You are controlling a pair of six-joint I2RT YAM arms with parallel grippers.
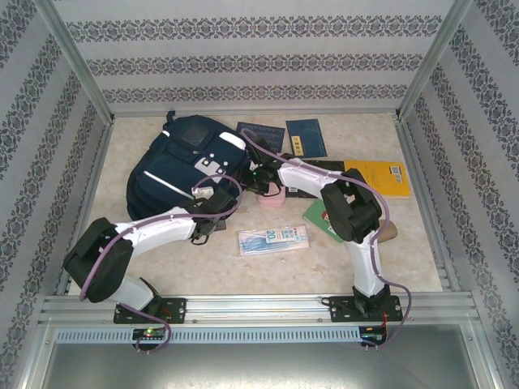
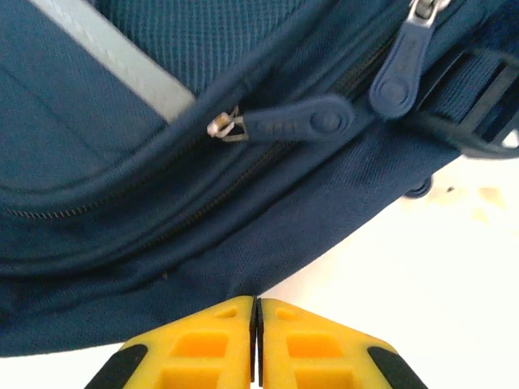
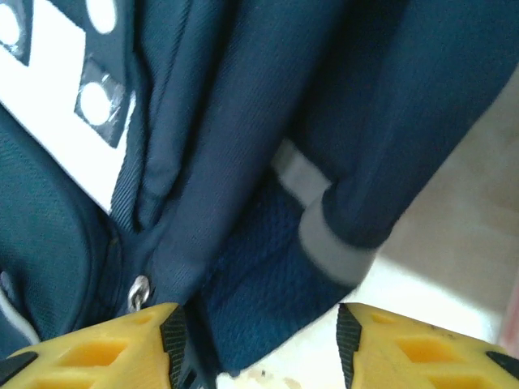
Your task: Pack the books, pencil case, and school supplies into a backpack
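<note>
The navy backpack [image 1: 174, 174] lies at the back left of the table. My left gripper [image 2: 256, 312] is shut, its yellow tips at the backpack's [image 2: 203, 235] lower hem, just below two zip pulls [image 2: 300, 126]. In the top view the left gripper [image 1: 216, 198] is at the bag's front edge. My right gripper [image 3: 259, 348] is open, its fingers either side of a fold of backpack fabric [image 3: 243, 162] and a grey-banded strap [image 3: 332, 243]. The pink pencil case [image 1: 272, 197] lies just right of the bag. The pale blue-white school supplies packet [image 1: 272, 240] lies in front.
Two dark blue books [image 1: 261, 134] [image 1: 306, 136] lie at the back. A black book [image 1: 326, 166], a yellow-orange book [image 1: 379, 178] and a small green book [image 1: 323, 215] lie right of them, partly under the right arm [image 1: 350, 212]. Patterned walls enclose the table.
</note>
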